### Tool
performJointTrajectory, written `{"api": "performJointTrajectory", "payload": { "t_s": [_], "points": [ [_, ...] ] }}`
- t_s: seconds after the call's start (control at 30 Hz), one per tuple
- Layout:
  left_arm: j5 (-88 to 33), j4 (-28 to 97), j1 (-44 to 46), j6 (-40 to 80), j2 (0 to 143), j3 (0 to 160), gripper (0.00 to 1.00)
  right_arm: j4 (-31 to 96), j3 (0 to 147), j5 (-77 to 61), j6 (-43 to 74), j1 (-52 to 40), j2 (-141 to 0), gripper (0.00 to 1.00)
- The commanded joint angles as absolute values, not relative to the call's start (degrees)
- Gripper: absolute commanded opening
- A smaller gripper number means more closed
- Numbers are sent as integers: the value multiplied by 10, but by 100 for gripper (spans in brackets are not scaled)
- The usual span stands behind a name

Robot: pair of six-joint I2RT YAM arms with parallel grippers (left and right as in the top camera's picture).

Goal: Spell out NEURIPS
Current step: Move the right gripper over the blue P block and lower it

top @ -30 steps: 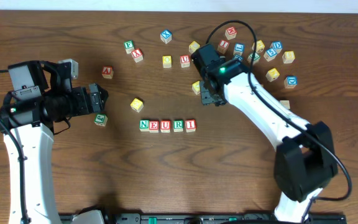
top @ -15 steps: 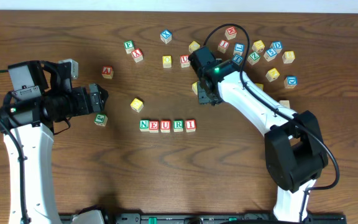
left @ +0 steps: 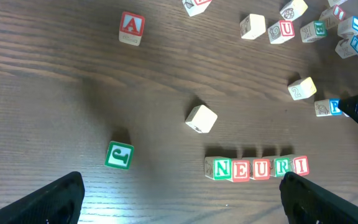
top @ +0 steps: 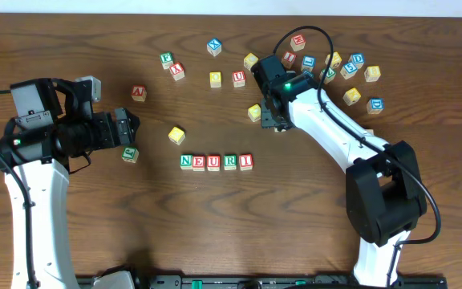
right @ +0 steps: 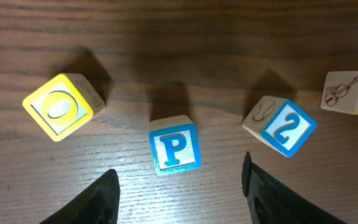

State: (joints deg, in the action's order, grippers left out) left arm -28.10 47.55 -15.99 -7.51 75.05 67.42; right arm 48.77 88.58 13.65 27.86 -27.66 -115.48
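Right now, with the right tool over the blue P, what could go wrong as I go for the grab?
1. The right tool is open above the blue P cube, not touching it; the blue 2 cube lies near one finger, so descending may knock it.
2. The P looks slightly turned against the fingers and may twist on closing.
3. Placing it could shove the tight NEURI row.

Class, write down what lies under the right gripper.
The blue P cube sits on the table below the open right gripper, between its fingers and untouched. From overhead the gripper covers it.
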Motion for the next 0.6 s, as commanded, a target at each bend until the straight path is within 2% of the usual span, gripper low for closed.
{"api": "performJointTrajectory", "payload": {
  "t_s": [0.0,0.2,0.33,0.57],
  "points": [
    [-278,475,-162,-72,748,686,99,488,893,129,286,-270,-1165,58],
    [-278,475,-162,-72,748,686,99,486,893,127,286,-270,-1176,58],
    [-278,475,-162,-72,748,686,99,487,893,123,286,-269,-1177,64],
    [-278,475,-162,-72,748,686,99,493,893,95,282,-253,-1179,64]
  ]
}}
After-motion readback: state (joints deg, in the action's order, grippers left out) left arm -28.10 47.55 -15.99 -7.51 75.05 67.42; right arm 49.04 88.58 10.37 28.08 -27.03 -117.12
